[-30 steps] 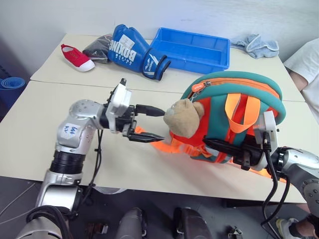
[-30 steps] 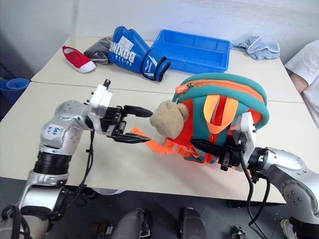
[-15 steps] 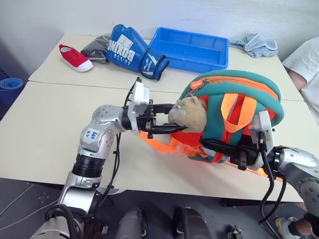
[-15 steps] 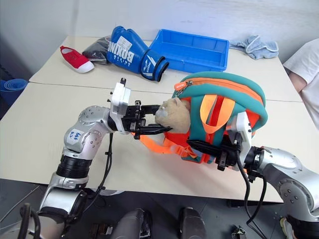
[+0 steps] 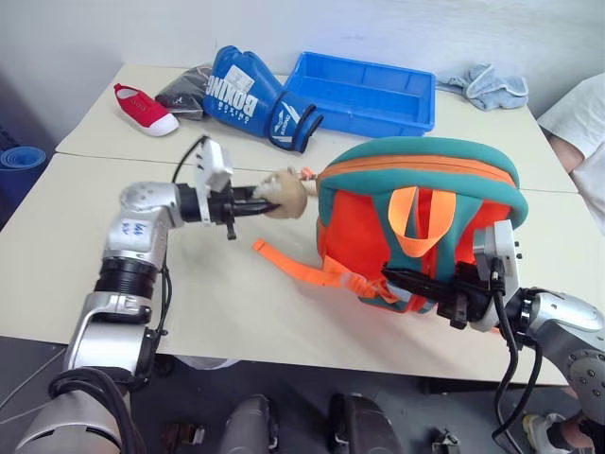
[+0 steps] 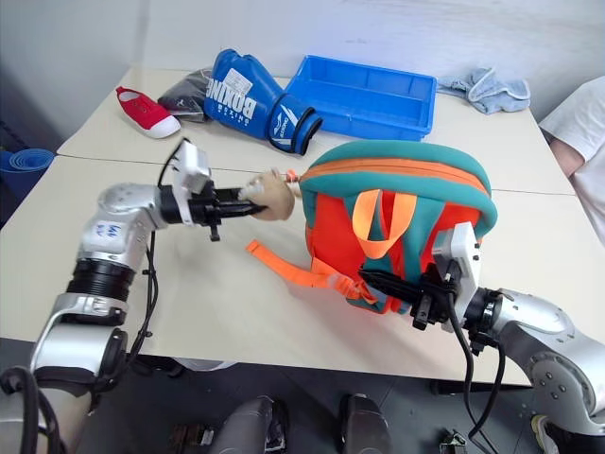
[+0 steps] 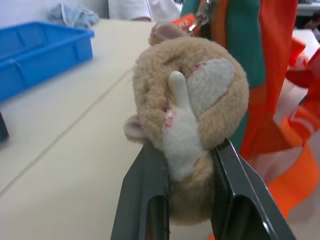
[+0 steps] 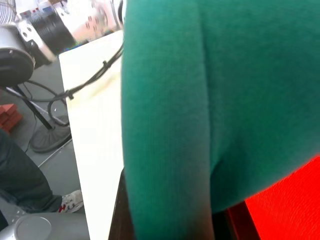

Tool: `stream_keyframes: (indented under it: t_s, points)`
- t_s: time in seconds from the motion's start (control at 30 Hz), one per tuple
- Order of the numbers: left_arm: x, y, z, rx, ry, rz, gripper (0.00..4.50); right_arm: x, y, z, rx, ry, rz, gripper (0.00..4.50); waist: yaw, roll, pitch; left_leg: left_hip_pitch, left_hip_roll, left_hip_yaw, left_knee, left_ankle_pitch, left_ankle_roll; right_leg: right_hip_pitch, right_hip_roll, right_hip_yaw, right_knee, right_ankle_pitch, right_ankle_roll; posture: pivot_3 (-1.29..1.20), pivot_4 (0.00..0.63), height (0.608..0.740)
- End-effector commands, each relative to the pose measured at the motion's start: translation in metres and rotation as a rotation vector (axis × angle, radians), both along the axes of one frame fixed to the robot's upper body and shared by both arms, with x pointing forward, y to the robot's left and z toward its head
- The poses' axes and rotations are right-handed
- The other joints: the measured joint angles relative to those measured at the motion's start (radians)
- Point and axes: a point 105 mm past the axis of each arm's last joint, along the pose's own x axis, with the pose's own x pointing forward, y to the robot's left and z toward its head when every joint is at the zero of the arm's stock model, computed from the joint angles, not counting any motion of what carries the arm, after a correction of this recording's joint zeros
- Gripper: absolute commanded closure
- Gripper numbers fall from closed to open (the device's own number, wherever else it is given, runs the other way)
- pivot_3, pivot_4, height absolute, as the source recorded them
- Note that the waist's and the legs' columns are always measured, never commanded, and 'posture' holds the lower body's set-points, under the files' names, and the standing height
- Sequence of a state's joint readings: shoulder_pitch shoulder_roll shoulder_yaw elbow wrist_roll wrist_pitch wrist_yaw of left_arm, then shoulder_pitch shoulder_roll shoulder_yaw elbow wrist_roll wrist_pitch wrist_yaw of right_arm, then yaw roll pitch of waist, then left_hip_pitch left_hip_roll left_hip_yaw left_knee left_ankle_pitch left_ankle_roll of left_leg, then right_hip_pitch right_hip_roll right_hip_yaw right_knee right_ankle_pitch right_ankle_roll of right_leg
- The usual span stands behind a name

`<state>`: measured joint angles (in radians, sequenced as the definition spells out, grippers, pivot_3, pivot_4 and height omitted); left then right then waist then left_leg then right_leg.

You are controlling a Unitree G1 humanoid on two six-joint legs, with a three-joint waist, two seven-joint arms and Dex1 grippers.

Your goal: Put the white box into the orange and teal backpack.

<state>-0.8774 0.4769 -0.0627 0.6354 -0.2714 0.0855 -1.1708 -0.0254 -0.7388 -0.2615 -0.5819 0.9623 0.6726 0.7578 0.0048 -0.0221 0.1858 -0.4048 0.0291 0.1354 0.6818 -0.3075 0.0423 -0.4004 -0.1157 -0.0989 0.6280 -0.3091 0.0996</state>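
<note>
Right now your left gripper (image 5: 267, 198) pinches the tan plush bear head (image 7: 187, 120) just left of the orange and teal backpack (image 5: 416, 218), which stands upright mid-table, while your right gripper (image 5: 416, 287) is clamped on its near right teal edge.

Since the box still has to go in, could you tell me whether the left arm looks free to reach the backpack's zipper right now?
Probably not: the left gripper is shut on the plush bear head beside the backpack.
</note>
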Motion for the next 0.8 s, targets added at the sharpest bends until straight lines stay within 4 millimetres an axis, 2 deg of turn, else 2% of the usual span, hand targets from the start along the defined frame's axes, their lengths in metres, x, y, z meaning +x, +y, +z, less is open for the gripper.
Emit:
stream_keyframes:
  t_s: [0.03, 0.1, 0.2, 0.27, 0.4, 0.53, 0.6, 0.7, 0.8]
  points:
    - [-0.002, -0.002, -0.050, 0.120, 0.065, 0.017, 3.88, -0.004, -0.002, 0.009, 0.019, -0.060, -0.022, 4.50, 0.000, 0.000, 0.000, 0.000, 0.000, 0.000, 0.000, 0.000, 0.000, 0.000, 0.000, 0.000, 0.000, 0.000, 0.000, 0.00, 0.150, 0.740]
    - [-0.006, -0.010, -0.067, 0.095, 0.115, 0.007, 3.88, -0.005, -0.001, 0.008, 0.029, -0.061, -0.034, 4.50, -0.001, 0.000, 0.000, 0.001, 0.000, 0.000, 0.000, 0.000, 0.000, 0.001, -0.001, 0.000, 0.000, 0.000, 0.000, 0.00, 0.150, 0.740]
    - [-0.019, -0.026, -0.073, 0.037, 0.140, -0.072, 3.88, -0.010, -0.002, 0.000, 0.057, 0.002, -0.023, 4.50, -0.002, 0.000, 0.000, 0.000, 0.001, -0.001, 0.000, 0.000, 0.000, 0.001, -0.001, -0.001, 0.000, 0.000, 0.000, 0.00, 0.150, 0.740]
    - [-0.030, -0.026, -0.071, 0.054, 0.126, -0.129, 3.88, -0.011, -0.004, -0.008, 0.065, 0.042, -0.042, 4.50, 0.000, 0.001, -0.001, 0.001, 0.001, -0.002, 0.000, 0.000, 0.000, 0.002, -0.003, -0.001, -0.001, 0.000, 0.000, 0.00, 0.150, 0.740]
    - [-0.038, 0.006, -0.050, 0.036, 0.141, -0.088, 2.65, -0.007, -0.015, -0.029, -0.089, -0.072, -0.105, 3.29, -0.005, 0.001, -0.001, 0.001, 0.001, -0.005, 0.000, 0.000, 0.000, 0.004, -0.003, -0.001, -0.001, 0.000, 0.000, 0.00, 0.150, 0.740]
    - [-0.046, 0.042, -0.039, 0.075, 0.088, -0.022, 1.34, 0.001, -0.032, -0.024, -0.194, -0.278, -0.239, 1.89, -0.012, 0.001, -0.001, 0.002, 0.001, -0.005, 0.000, 0.000, -0.001, 0.004, -0.002, -0.002, -0.001, 0.000, 0.000, 0.00, 0.150, 0.740]
    - [-0.060, 0.062, -0.038, 0.131, 0.046, -0.001, 0.72, -0.007, -0.039, -0.022, -0.254, -0.312, -0.220, 1.23, -0.013, 0.002, 0.000, 0.002, 0.002, -0.004, -0.001, 0.000, -0.002, 0.004, -0.001, -0.002, 0.000, 0.000, 0.000, 0.00, 0.150, 0.740]
    - [-0.077, 0.084, -0.048, 0.214, 0.024, 0.027, 0.69, -0.025, -0.057, -0.029, -0.315, -0.271, -0.195, 0.20, -0.004, 0.003, 0.000, 0.002, 0.002, -0.005, -0.002, -0.001, -0.003, 0.004, -0.002, -0.001, -0.001, -0.001, -0.001, 0.00, 0.150, 0.740]
    - [-0.093, 0.097, -0.054, 0.208, 0.030, 0.048, 0.69, -0.040, -0.079, -0.038, -0.409, -0.281, -0.178, 0.09, 0.008, 0.003, 0.000, 0.001, 0.001, -0.010, -0.001, -0.001, -0.002, 0.008, -0.004, -0.001, -0.005, -0.001, -0.001, 0.00, 0.150, 0.740]
